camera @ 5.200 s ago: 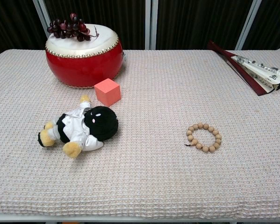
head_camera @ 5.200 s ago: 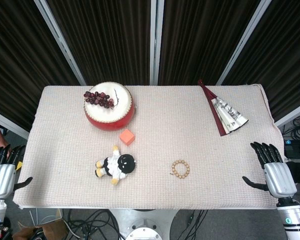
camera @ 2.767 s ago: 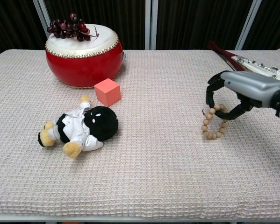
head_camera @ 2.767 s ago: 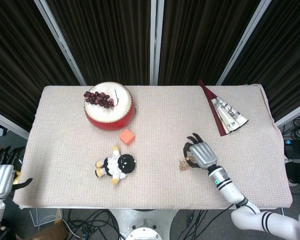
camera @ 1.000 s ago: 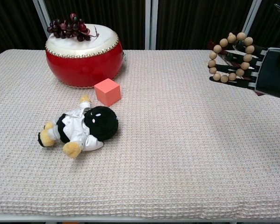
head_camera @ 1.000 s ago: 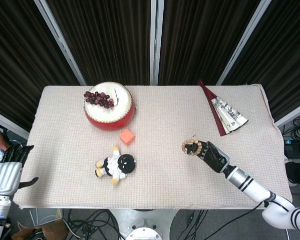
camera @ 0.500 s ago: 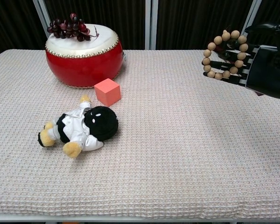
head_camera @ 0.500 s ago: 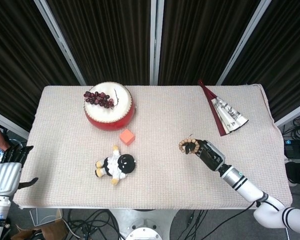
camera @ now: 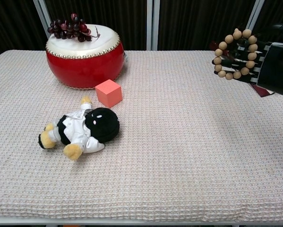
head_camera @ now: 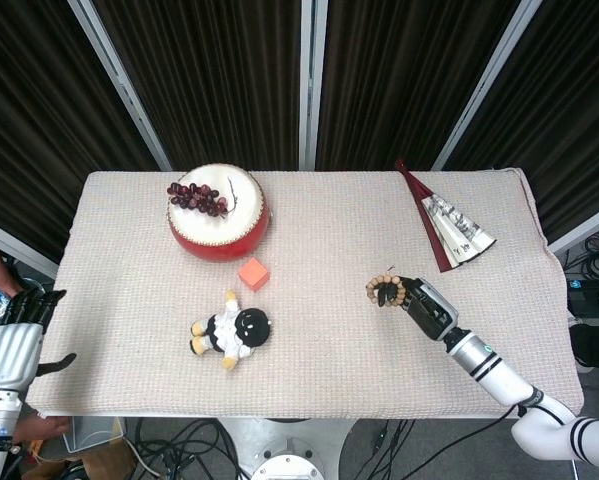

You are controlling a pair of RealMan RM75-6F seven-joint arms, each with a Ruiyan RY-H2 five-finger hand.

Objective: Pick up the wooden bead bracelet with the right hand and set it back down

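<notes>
No text, label, brand or number can be read in either view — the folded fan (head_camera: 457, 228) at the far right of the desk (head_camera: 319, 240) bears dark ink markings, too small to make out.

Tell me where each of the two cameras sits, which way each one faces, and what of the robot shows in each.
Head view: high above the near edge, looking steeply down on the whole table; both arms show, left hand off its corner, right hand over it.
Chest view: low at the near edge, looking obliquely down across the cloth toward the curtains; only the right hand shows.
Shared: drum, pink cube, plush doll, bracelet held in the right hand.
</notes>
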